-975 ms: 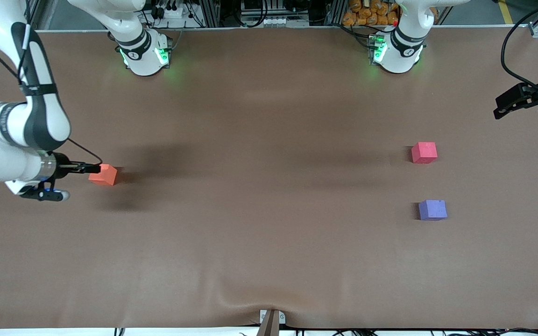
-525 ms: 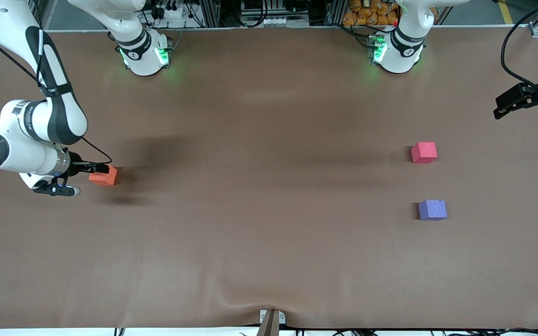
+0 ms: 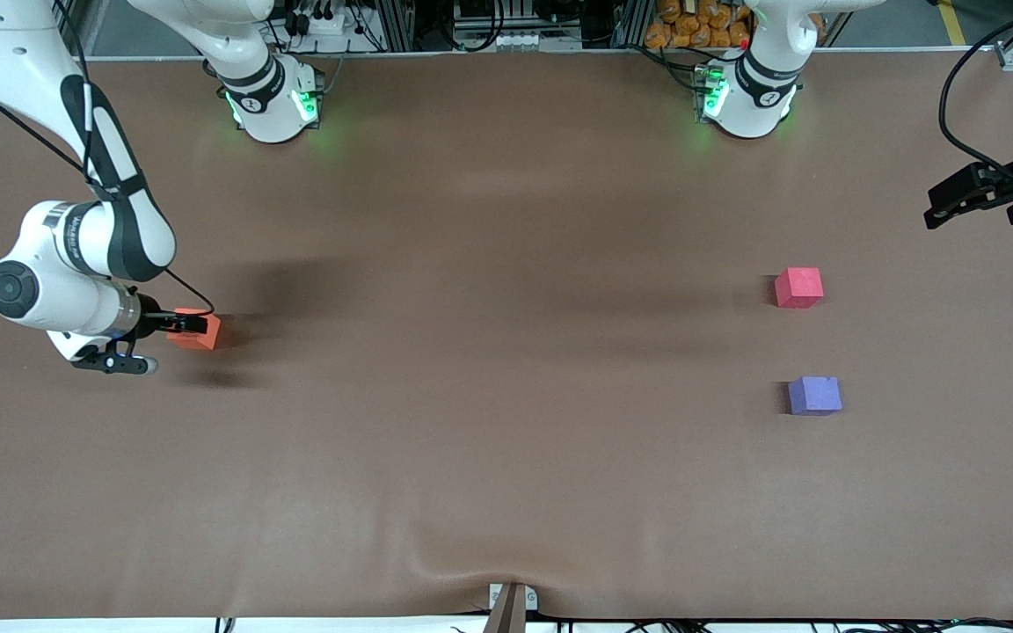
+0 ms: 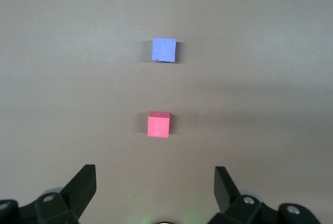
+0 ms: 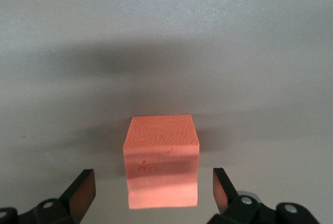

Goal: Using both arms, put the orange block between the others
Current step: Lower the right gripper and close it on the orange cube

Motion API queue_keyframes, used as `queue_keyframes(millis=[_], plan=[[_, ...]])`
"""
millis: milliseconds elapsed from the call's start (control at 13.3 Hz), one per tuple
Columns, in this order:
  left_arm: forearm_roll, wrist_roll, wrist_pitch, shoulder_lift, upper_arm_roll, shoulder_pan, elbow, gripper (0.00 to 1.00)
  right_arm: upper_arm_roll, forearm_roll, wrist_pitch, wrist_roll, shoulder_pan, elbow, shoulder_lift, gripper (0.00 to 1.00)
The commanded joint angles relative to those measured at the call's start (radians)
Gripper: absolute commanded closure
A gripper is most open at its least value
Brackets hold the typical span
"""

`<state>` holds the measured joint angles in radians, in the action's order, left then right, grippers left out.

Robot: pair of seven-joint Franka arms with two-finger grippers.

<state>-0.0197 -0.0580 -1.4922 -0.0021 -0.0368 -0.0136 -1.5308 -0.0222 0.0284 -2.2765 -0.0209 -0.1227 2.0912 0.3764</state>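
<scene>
Right gripper (image 3: 194, 323) low, left gripper (image 3: 937, 207) raised (jaws spread)

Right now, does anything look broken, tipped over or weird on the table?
Nothing stands out. The orange block sits flat between the open fingers of the right gripper. The red-pink cube and purple-blue cube sit upright and apart. The left gripper waits open at the table's edge.

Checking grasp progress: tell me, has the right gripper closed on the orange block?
No: in the right wrist view the right gripper has its fingers spread wide on either side of the orange block, with gaps showing.
</scene>
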Motion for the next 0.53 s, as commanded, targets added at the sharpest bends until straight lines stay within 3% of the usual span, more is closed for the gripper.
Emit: queue_keyframes(millis=[0,450], plan=[[0.015,0.017,-0.005,0.001,0.001,-0.003,0.008,0.00,0.010,0.024,-0.053,-0.007,-0.014,0.012,0.038,0.00],[0.017,0.015,-0.008,0.013,0.000,0.007,0.009,0.00,0.011,0.025,-0.071,-0.008,-0.023,0.013,0.061,0.00]])
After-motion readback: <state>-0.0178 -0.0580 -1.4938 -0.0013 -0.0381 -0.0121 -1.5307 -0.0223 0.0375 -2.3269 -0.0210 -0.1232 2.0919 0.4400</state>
